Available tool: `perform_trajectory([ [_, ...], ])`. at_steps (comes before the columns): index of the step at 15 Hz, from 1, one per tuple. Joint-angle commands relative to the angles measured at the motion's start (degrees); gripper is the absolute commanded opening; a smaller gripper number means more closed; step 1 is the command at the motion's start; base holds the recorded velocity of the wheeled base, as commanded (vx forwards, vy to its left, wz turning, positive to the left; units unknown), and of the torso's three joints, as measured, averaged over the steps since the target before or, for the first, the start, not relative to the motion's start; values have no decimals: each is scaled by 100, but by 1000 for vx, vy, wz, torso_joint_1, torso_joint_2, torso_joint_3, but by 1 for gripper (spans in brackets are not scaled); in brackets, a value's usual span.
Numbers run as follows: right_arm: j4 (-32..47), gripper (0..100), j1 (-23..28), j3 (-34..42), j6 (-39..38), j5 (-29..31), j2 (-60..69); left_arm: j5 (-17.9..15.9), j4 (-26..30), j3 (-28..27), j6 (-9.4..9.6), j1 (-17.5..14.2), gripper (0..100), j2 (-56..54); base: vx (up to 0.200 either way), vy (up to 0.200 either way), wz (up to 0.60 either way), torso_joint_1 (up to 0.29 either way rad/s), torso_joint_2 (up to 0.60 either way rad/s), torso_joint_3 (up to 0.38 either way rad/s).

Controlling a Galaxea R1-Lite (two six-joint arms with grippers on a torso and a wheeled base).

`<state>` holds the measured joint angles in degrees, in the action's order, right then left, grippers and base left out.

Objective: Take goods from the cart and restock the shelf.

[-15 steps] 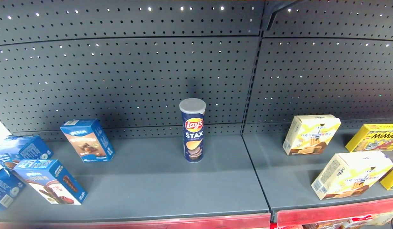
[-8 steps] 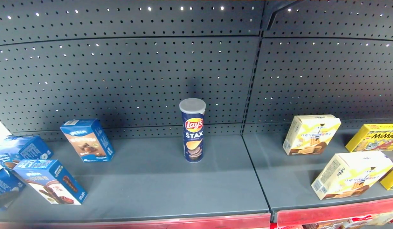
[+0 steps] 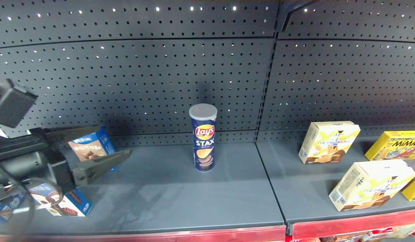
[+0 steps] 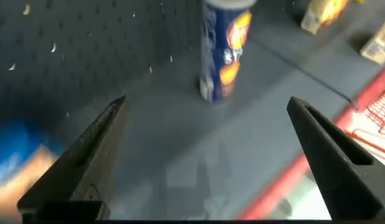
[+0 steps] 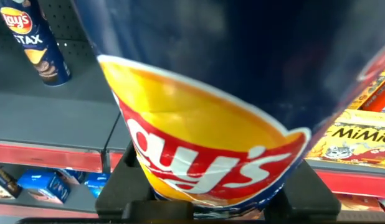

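A dark blue chip can (image 3: 203,137) with a grey lid stands upright at the back middle of the grey shelf (image 3: 180,198); it also appears in the left wrist view (image 4: 225,53) and the right wrist view (image 5: 35,38). My left gripper (image 3: 114,139) hangs open and empty over the shelf's left part, in front of a blue box (image 3: 93,146) and well left of the can. Its fingers (image 4: 86,155) point toward that can. My right gripper (image 5: 211,190) is shut on a second blue and yellow chip can (image 5: 205,118), held in front of the shelf's red edge.
Blue boxes (image 3: 64,203) lie at the shelf's left end, partly hidden by my left arm. Cream and yellow boxes (image 3: 328,141) (image 3: 370,185) (image 3: 394,144) sit on the right section. A perforated back panel (image 3: 160,84) closes the rear. Bare shelf lies on both sides of the standing can.
My left arm has come up from the lower left into the head view and now covers part of the blue boxes. The goods on the shelf have not moved.
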<state>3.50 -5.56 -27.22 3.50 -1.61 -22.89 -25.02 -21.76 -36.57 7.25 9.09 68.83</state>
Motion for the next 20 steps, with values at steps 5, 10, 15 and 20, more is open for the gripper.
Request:
perform_trajectory([
  [5, 2, 0, 11, 112, -7, 3, 312, -531, -557, -562, 22, 145, 100, 1924, 0, 0, 0, 0, 0, 0],
  [10, 19, 0, 11, 103, -7, 12, 409, -1621, -2016, -913, -93, 84, 100, 3207, 0, 0, 0, 0, 0, 0],
  [15, 344, 0, -15, 103, 2, -32, 655, -2332, -2245, -1757, -101, -31, 100, 4183, 0, 0, 0, 0, 0, 0],
  [20, 441, 0, -51, 129, 2, -32, 830, -3115, -2869, -2108, -189, -48, 100, 4947, 0, 0, 0, 0, 0, 0],
])
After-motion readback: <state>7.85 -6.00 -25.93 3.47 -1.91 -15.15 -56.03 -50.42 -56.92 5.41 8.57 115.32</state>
